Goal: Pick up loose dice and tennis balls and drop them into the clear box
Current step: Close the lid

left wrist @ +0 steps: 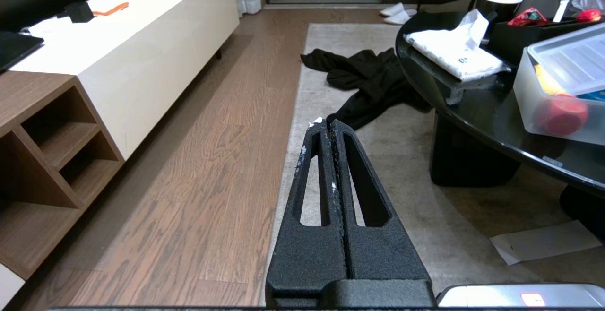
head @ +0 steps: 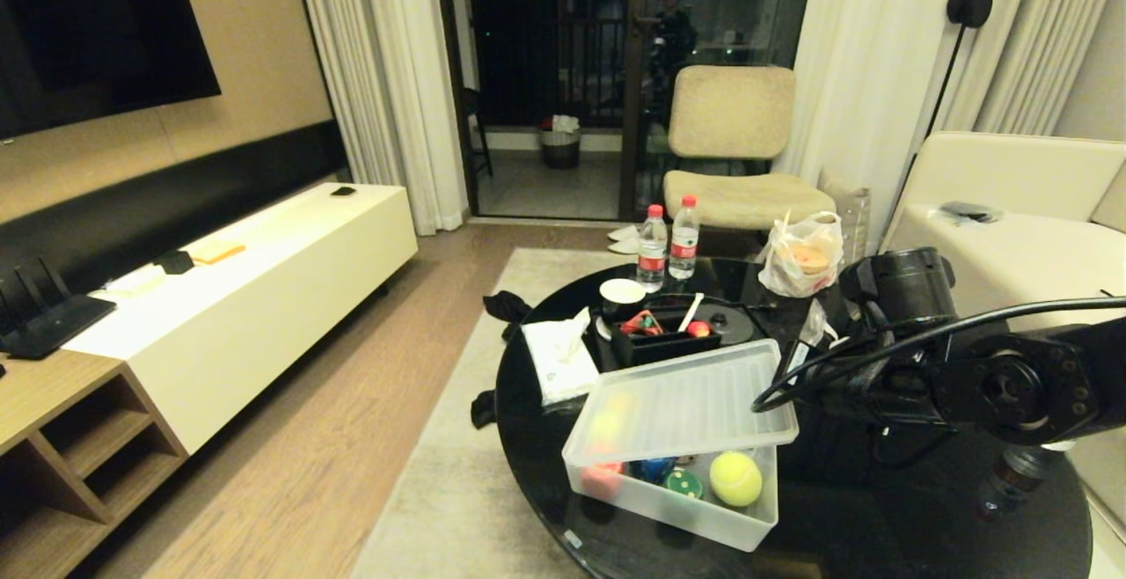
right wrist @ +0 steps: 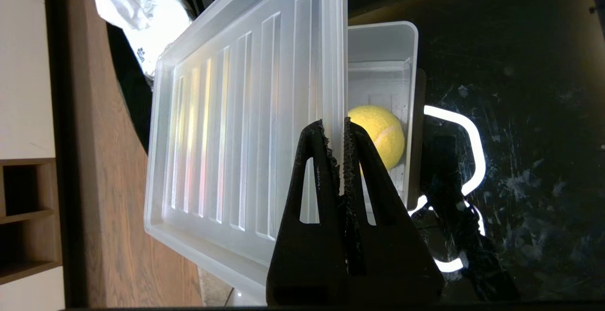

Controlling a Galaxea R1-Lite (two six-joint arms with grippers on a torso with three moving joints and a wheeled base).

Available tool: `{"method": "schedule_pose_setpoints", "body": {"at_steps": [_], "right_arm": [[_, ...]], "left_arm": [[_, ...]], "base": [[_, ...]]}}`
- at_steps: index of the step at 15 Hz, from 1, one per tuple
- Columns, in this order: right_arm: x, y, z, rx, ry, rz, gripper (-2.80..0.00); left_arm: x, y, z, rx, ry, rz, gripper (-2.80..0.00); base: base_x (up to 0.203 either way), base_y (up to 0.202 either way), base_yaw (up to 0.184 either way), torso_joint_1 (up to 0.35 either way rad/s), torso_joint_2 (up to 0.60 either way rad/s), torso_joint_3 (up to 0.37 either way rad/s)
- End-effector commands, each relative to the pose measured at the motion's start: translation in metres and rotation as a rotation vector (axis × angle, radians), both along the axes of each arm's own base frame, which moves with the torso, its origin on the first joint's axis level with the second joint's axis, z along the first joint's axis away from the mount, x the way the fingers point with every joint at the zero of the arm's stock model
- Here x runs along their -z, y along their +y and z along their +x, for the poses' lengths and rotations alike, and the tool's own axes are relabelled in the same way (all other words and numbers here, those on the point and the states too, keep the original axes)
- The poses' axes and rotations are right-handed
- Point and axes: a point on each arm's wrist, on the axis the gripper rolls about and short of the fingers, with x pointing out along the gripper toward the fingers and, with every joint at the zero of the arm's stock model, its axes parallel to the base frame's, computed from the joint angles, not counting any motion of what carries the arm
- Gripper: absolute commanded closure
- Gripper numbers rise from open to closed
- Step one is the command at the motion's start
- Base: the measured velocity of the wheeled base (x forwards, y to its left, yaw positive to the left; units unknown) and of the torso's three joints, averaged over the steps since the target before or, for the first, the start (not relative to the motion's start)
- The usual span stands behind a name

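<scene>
My right fingers (right wrist: 340,129) are pinched shut on the short edge of the ribbed lid (right wrist: 236,112), holding it tilted over the clear box (head: 704,513) on the black table (head: 880,526). The lid covers most of the box; only the end nearest my right arm is open. 1 tennis ball (right wrist: 380,133) already sits in that open end, and the head view shows red, blue and green pieces under the lid. I can't see any dice or loose tennis balls on the table from here. The black organiser (head: 660,341) and tissue pack (head: 559,359) sit just behind the box, so that side is cramped. My judgement: the step is getting the lid clear. Grip is thin, just the rim, so move slow and keep the wrist steady or the lid may slip or twist out. Lift before swinging, otherwise the lid's far edge could drag the box across the table. Set it down flat on bare table on my right side. Left fingers (left wrist: 326,124) are closed on nothing, parked low beside the table over the rug (left wrist: 416,197).
</scene>
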Motion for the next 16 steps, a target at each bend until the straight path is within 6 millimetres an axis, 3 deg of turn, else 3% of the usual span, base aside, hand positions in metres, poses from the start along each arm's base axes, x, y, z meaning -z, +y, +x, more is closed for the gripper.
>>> {"method": "schedule_pose_setpoints", "body": {"at_steps": [1, 16], "right_arm": [[-0.003, 0.000, -0.001, 0.003, -0.010, 0.005, 0.00], [0.020, 0.003, 0.015, 0.004, 0.025, -0.007, 0.00]], "left_arm": [[0.000, 0.000, 0.000, 0.000, 0.000, -0.001, 0.00], [0.000, 0.000, 0.000, 0.000, 0.000, -0.001, 0.00]], "base": [[0.000, 0.000, 0.000, 0.000, 0.00, 0.000], [0.000, 0.000, 0.000, 0.000, 0.00, 0.000]]}}
